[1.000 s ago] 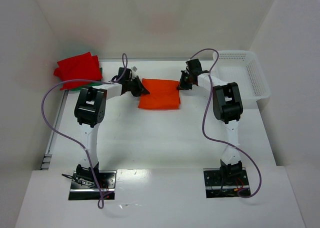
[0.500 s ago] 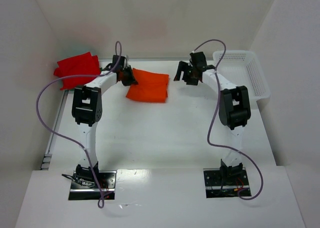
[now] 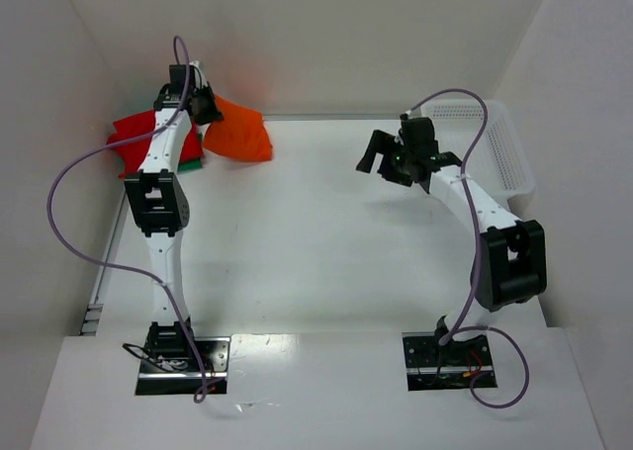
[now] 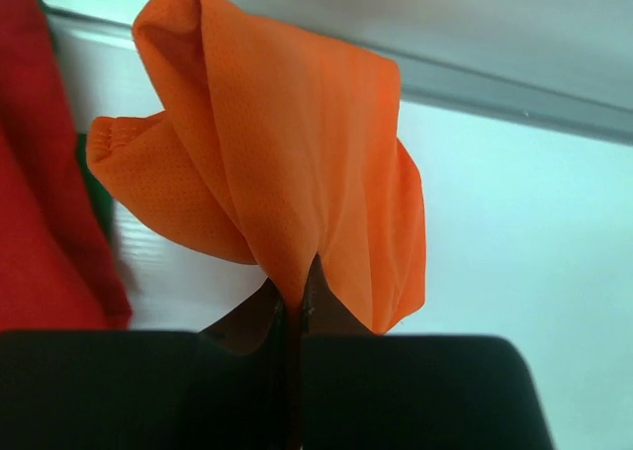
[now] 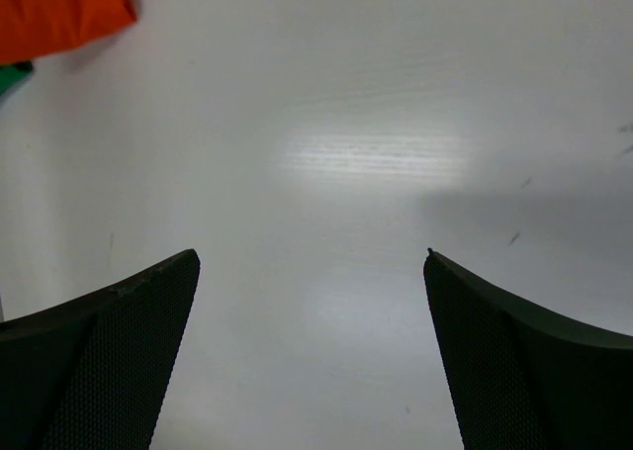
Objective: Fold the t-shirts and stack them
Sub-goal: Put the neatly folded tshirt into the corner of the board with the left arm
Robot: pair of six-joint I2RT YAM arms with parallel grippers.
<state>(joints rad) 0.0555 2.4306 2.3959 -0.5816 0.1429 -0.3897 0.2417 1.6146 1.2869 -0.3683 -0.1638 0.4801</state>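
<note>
At the far left, one red t-shirt (image 3: 148, 134) lay on one green t-shirt (image 3: 194, 160). Next to them, the left pincer (image 3: 206, 111) was clamped on one orange t-shirt (image 3: 242, 136). The right pincer (image 3: 394, 163) stood wide apart over the desk (image 3: 297, 242).

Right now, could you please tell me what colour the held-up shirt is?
Bright orange t-shirt; clearest in left wrist view.
</note>
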